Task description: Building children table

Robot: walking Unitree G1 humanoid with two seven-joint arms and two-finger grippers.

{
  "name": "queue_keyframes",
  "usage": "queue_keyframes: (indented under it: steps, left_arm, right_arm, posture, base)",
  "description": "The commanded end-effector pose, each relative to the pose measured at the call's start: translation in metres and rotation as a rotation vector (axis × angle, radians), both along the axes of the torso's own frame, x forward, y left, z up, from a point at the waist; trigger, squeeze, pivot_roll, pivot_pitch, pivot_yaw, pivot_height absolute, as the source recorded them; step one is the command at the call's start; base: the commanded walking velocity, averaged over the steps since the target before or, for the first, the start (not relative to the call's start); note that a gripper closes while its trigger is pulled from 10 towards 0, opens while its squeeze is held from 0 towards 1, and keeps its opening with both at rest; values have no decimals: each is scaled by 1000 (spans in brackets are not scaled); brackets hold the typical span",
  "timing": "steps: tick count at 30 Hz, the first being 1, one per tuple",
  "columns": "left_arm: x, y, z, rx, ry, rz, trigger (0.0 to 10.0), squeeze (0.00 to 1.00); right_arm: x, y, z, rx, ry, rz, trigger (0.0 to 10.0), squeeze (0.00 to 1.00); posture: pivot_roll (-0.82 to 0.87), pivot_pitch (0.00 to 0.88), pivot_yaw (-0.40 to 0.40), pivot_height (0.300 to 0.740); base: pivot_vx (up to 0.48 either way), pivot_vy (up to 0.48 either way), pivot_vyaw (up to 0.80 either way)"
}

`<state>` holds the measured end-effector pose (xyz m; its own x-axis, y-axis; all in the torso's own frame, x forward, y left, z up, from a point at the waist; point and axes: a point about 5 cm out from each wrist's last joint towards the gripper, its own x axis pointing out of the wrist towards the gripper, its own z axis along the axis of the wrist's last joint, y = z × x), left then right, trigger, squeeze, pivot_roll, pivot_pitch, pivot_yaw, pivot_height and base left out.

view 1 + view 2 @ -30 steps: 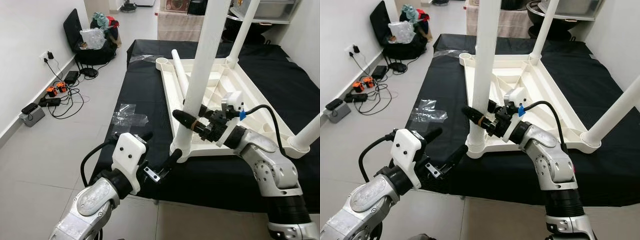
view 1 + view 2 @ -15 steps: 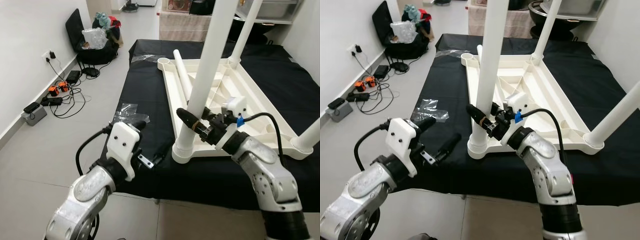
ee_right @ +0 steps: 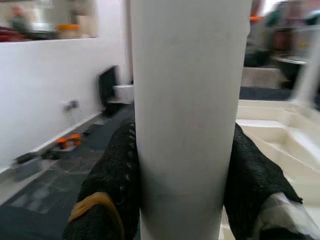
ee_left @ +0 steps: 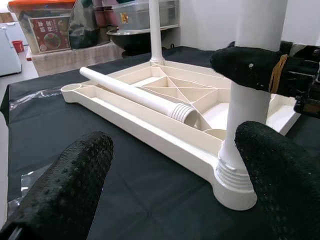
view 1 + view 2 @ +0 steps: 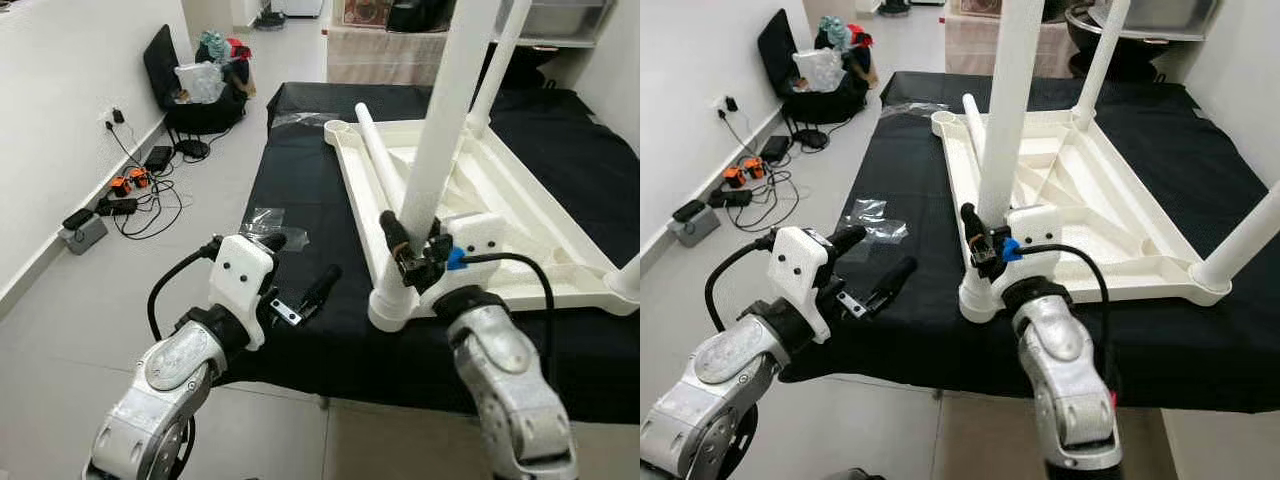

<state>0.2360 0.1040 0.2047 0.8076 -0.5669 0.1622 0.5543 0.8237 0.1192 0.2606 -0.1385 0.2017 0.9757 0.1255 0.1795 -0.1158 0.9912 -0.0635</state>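
Right wrist view has the right gripper (image 3: 186, 175) with its jaws clamped around the upright white leg (image 5: 432, 185), low near its threaded base. That leg stands in a corner socket of the upside-down tabletop (image 5: 520, 235), which lies on the black-covered desk (image 5: 300, 190). A loose leg (image 5: 378, 165) rests inside the tabletop's ribbed underside. Left gripper (image 5: 300, 290) hovers beside it, jaws wide apart.
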Motion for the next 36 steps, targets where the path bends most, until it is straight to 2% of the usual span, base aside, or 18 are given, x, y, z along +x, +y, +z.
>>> queue_keyframes:
  steps: [1,5,9,10,14,15,16,17,23,24,31,33,34,35,36]
  left_arm:
    - [1,3,-1,24,-5,12,10000,0]
    - [2,3,-2,25,-6,13,10000,0]
    - [2,4,-2,25,-8,19,10000,0]
    - [2,4,-2,25,-7,19,10000,0]
    - [2,4,-2,25,-7,18,10000,0]
    - [2,4,-2,24,-7,18,10000,0]
    - [2,4,-2,24,-7,18,10000,0]
    - [2,4,-2,23,-6,19,10000,0]
    - [2,4,-3,21,-7,20,10000,0]
    - [2,4,-3,21,-7,21,10000,0]
    - [2,4,-3,21,-11,25,10000,0]
    - [3,4,-2,21,-12,25,10000,0]
    - [3,4,-2,21,-12,25,10000,0]
    - [3,4,-2,20,-13,25,10000,0]
    - [3,4,-2,20,-14,25,10000,0]
  right_arm:
    - [-3,-15,-3,-56,21,-175,0,0]
    - [-5,-11,-5,-45,32,-206,0,0]
    - [-10,-2,-7,-6,59,-298,0,0]
    - [-9,3,-7,7,60,-277,9490,0]
    - [-8,8,-7,17,61,-254,9490,0]
    - [-6,9,-6,23,62,-249,10000,937]
    - [-6,9,-6,23,62,-249,10000,937]
    - [-4,8,-5,24,59,-245,10000,1000]
    - [0,3,-1,22,44,-241,10000,1000]
    - [0,2,0,16,42,-236,10000,0]
    - [1,2,-3,72,57,-103,10000,0]
    - [-1,5,-3,109,57,3,10000,0]
    - [-1,5,-3,109,57,3,10000,0]
    - [-3,7,-5,137,68,105,10000,0]
    - [-5,8,-5,144,71,145,10000,0]
  posture:
    - [33,87,-5,740]
    - [33,87,-5,740]
    - [38,89,-10,740]
    - [38,89,-12,740]
    - [38,89,-12,740]
    - [36,89,-12,740]
    - [36,89,-12,740]
    - [36,89,-12,740]
    - [32,88,-15,740]
    - [32,88,-15,740]
    - [30,86,-15,740]
    - [30,86,-15,740]
    - [30,86,-15,740]
    - [30,86,-15,740]
    - [30,86,-15,740]
  base:
    - [0,0,0]
    - [0,0,0]
    - [0,0,0]
    - [0,0,0]
    - [0,0,0]
    - [0,0,0]
    - [0,0,0]
    - [0,0,0]
    - [0,0,0]
    - [0,0,0]
    - [0,0,0]
    - [0,0,0]
    - [0,0,0]
    - [0,0,0]
    - [0,0,0]
